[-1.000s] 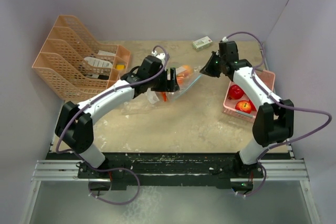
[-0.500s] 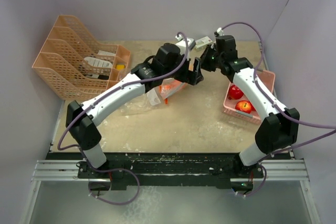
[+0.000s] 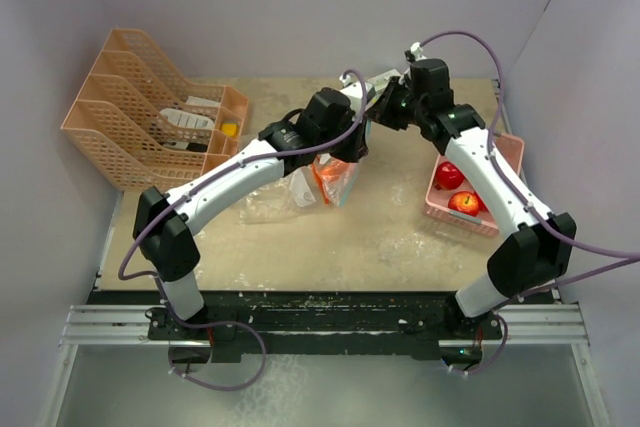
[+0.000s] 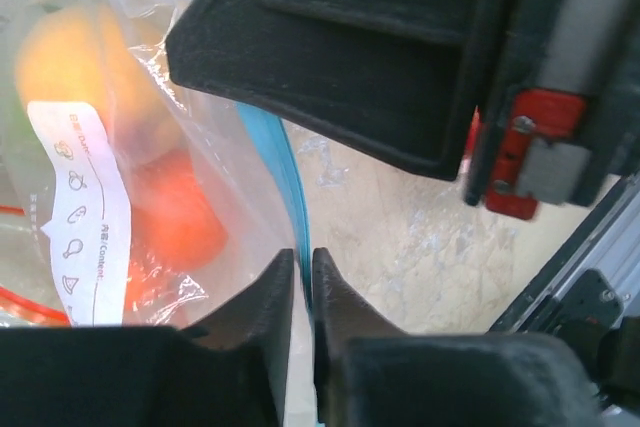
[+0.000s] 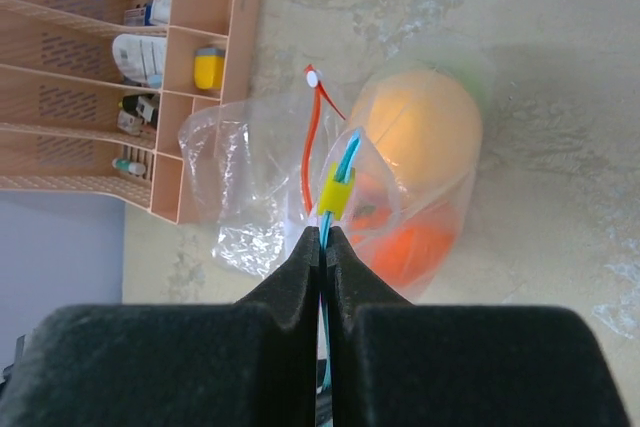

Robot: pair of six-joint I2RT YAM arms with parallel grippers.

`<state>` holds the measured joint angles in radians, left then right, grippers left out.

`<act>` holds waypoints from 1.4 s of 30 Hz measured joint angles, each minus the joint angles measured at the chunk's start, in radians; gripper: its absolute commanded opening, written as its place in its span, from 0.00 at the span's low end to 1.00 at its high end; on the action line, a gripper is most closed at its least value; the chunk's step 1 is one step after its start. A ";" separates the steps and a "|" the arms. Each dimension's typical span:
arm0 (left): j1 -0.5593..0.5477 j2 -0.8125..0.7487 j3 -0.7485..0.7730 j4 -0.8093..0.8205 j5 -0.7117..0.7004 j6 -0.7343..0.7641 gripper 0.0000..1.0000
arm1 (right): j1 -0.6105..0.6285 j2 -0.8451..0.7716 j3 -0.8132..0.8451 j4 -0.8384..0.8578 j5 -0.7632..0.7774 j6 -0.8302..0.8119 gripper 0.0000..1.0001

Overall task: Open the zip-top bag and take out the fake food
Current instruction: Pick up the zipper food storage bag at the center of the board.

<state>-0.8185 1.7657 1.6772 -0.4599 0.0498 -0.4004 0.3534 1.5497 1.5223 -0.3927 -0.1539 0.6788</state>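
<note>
Pinching the blue zip edge of the zip-top bag (image 3: 335,179) with the left end effector (image 4: 303,277), jaws narrow. Clamping the same edge just below the yellow slider (image 5: 337,190) with the right end effector (image 5: 323,247), fully closed. Hanging over the counter (image 3: 380,237), with fake food (image 5: 420,127) inside: two orange fruits.

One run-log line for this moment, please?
left tool: shut on zip-top bag | right tool: shut on same bag | fake fruit: inside bag

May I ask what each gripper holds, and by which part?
The left gripper and right gripper each pinch the zip-top bag by its blue zipper edge, the right beside the yellow slider.
</note>
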 measured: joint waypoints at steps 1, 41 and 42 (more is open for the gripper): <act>0.000 0.000 0.000 0.000 -0.003 -0.001 0.00 | 0.000 -0.005 0.000 -0.001 0.000 0.000 0.00; 0.312 -0.087 0.257 -0.058 0.965 0.126 0.00 | -0.174 -0.130 -0.235 0.923 -0.914 0.097 0.73; 0.313 -0.087 0.257 -0.056 0.974 0.123 0.00 | -0.181 -0.140 -0.240 0.936 -0.921 0.099 0.74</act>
<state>-0.5056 1.6791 1.9339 -0.5163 1.0241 -0.2771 0.1726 1.4101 1.2819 0.5430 -1.0752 0.7776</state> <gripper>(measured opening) 0.010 0.703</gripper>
